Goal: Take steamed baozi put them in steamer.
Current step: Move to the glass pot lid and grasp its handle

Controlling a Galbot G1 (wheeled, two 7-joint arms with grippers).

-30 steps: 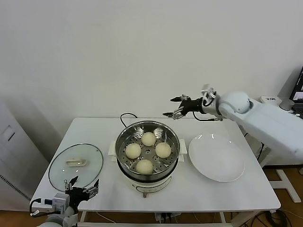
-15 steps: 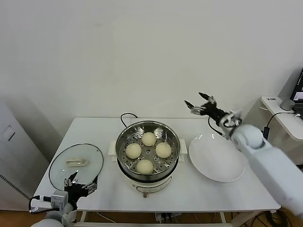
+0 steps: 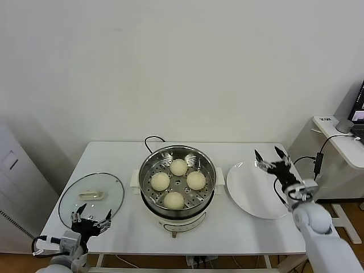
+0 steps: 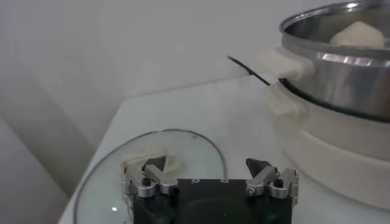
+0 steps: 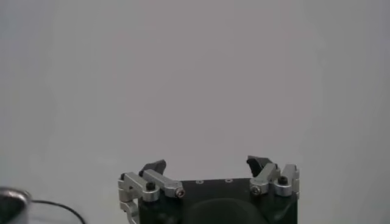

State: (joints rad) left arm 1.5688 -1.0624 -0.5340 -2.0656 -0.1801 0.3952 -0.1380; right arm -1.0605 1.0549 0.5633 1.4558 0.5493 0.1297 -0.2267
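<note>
Baozi (image 3: 178, 166), four of them, sit on the perforated tray inside the steamer (image 3: 149, 165) at the centre of the frame, on the tabletop (image 3: 227, 224). Right pincer (image 3: 272, 161) hangs spread and empty over the plate's (image 3: 250, 193) far edge, right of centre. Left pincer (image 3: 90, 216) waits, spread and empty, at lower left beside the lid (image 3: 77, 196).

A plain test room, likely a lab: bare white wall (image 3: 170, 68), a white counter (image 3: 114, 156) on metal legs, and a side desk (image 3: 341, 133) with a monitor (image 3: 358, 108) at the right edge.
</note>
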